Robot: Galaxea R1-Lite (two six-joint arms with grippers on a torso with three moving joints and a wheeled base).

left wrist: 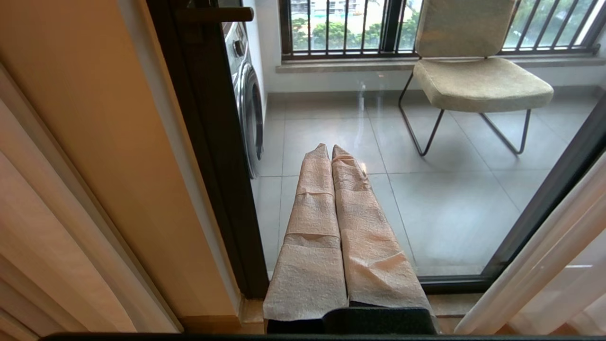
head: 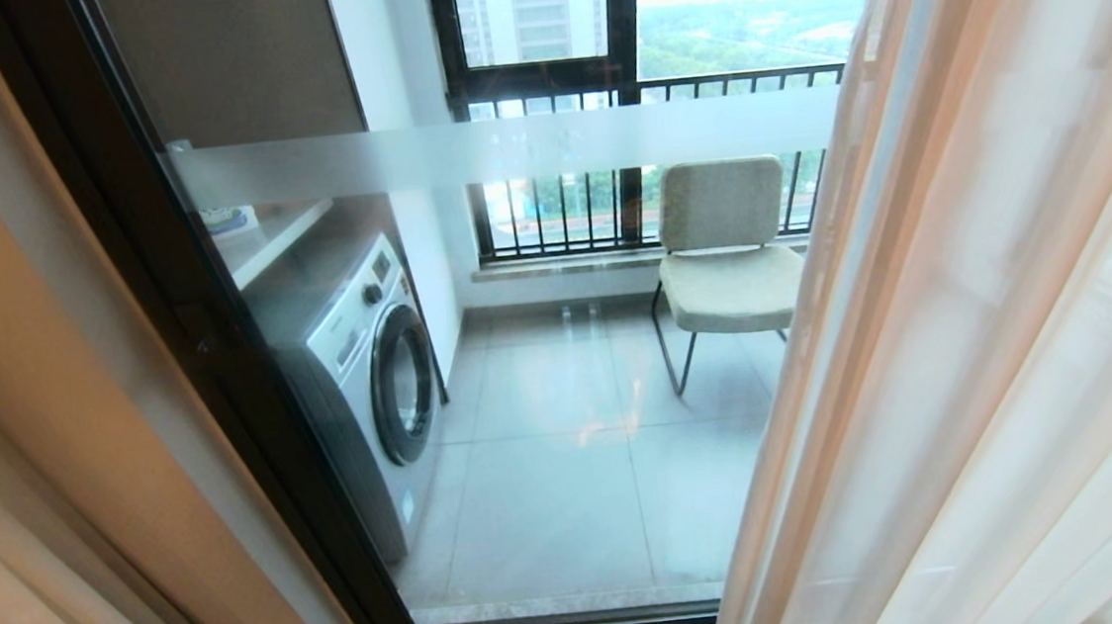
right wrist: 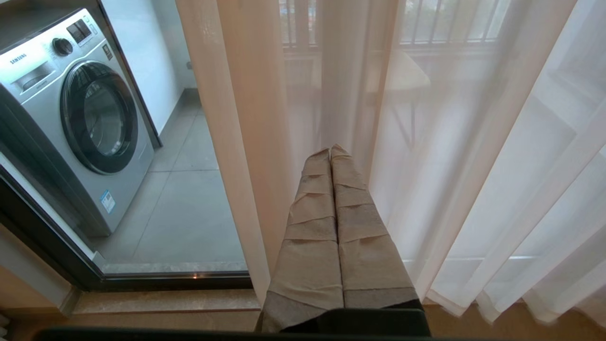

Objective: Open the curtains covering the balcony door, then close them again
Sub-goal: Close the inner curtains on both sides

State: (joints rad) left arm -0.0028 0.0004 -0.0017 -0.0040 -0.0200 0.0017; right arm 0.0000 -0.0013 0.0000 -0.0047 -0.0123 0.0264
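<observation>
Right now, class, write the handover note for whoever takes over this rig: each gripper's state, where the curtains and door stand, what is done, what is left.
Left gripper: shut, empty, pointing at the balcony door glass.
Right gripper: shut, empty, facing the sheer curtain.
Curtains: sheer layer hangs over the right part of the door; cream drape is bunched at the left. Glass between them is uncovered, washing machine and chair showing through.
Done: cannot tell from this moment alone.
Left: no cloth is gripped, and the middle of the door needs covering to finish.
</observation>
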